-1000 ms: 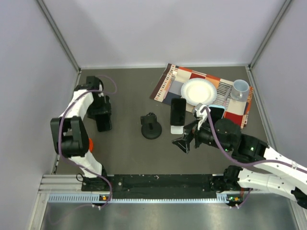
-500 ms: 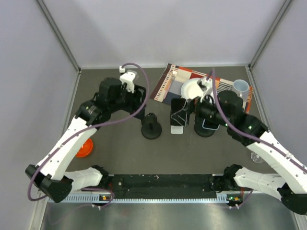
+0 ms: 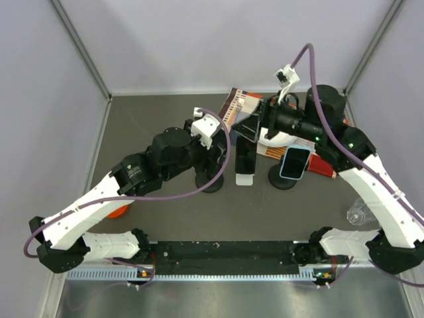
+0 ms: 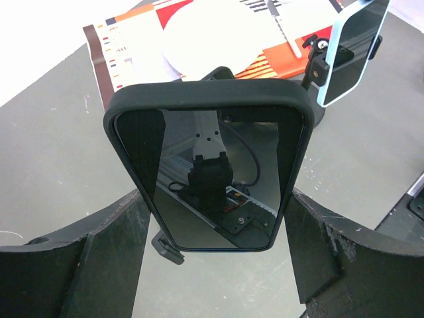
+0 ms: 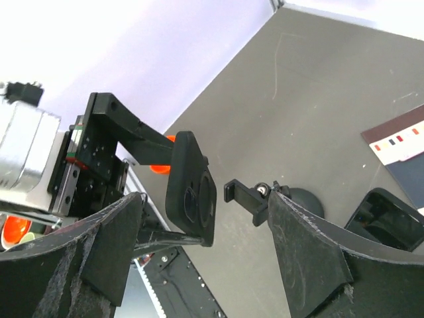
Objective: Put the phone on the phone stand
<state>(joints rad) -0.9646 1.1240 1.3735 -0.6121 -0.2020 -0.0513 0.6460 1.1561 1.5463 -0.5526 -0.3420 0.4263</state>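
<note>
A dark grey matte desk [image 3: 139, 119] fills the floor of a boxed-in cell. In the left wrist view its surface shows a few faint pale scuffs. Smooth, pale lavender-white panel walls close it in on three sides: a back wall [image 3: 218, 40], a left wall [image 3: 40, 132] and a right wall [image 3: 397, 99]. Two thin grey metal corner posts [image 3: 83, 48] run along the seams where the side walls meet the back one. Along the near edge lies a black strip [image 3: 225, 252], then a silver ribbed aluminium rail [image 3: 225, 273], and beyond that a brushed steel sheet [image 3: 218, 298]. The light is even and diffuse, and shadows on the desk are soft.
</note>
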